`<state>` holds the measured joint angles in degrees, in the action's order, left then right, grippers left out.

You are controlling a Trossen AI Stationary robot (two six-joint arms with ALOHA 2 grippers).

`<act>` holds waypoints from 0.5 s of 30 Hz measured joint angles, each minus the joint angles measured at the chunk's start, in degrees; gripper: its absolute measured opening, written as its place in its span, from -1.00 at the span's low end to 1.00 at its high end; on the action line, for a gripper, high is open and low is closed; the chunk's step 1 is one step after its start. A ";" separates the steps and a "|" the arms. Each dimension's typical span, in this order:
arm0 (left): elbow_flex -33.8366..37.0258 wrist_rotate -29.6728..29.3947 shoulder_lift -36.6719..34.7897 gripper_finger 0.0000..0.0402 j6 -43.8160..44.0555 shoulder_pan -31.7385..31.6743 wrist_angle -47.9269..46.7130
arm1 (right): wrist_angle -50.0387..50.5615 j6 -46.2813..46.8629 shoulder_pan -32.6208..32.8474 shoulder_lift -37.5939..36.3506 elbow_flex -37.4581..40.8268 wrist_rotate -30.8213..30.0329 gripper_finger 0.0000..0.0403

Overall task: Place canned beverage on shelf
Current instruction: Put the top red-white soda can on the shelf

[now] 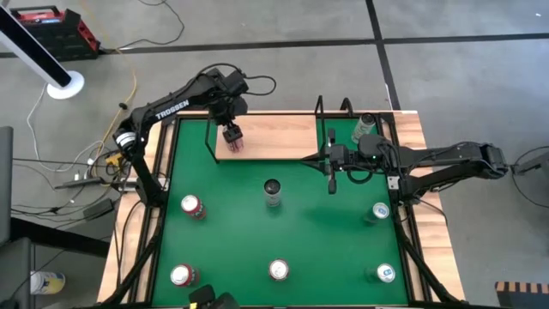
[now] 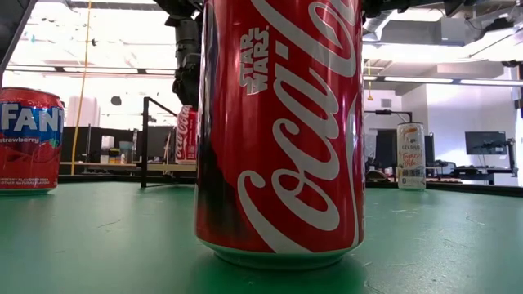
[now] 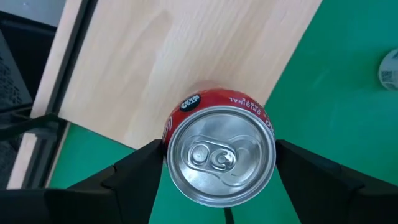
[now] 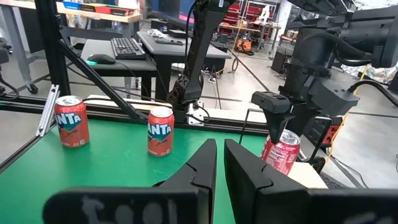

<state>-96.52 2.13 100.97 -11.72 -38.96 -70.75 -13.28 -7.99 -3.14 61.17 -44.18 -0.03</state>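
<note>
A red Coca-Cola can point(image 3: 222, 155) stands upright on the left part of the light-wood shelf point(image 1: 274, 137), near its front edge. My left gripper point(image 1: 232, 137) points down over the can, with one dark finger on each side of it. The low view shows the same can point(image 2: 186, 133) resting on its base on the board, under the gripper. My right gripper point(image 4: 221, 162) hangs level above the table's right half, shut and empty, pointing toward the left arm. My left gripper comes from above, and its fingers point(image 3: 146, 165) stand right beside the can's upper side wall point(image 3: 166, 134), one on each side. I cannot tell whether they touch it. The can rests on its base on the shelf.
Several more cans stand on the green felt: a dark one point(image 1: 272, 192) mid-table, a red one point(image 1: 191, 207) at the left, a pale one point(image 1: 380, 211) at the right, three along the near edge. A slim pale can point(image 1: 367, 127) stands far right by the black shelf frame point(image 1: 330, 116).
</note>
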 joint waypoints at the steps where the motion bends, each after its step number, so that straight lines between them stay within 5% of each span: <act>1: -0.05 -0.08 0.00 0.43 -0.22 0.00 0.00 | -0.02 0.00 0.00 0.00 0.00 0.00 -0.71; 15: -9.44 -1.50 0.07 0.44 -2.63 -0.02 -1.29 | -0.15 1.68 0.00 0.19 0.00 -3.13 -0.71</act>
<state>-105.96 0.63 101.03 -14.34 -38.98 -72.04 -13.43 -6.31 -3.14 61.36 -44.18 -3.16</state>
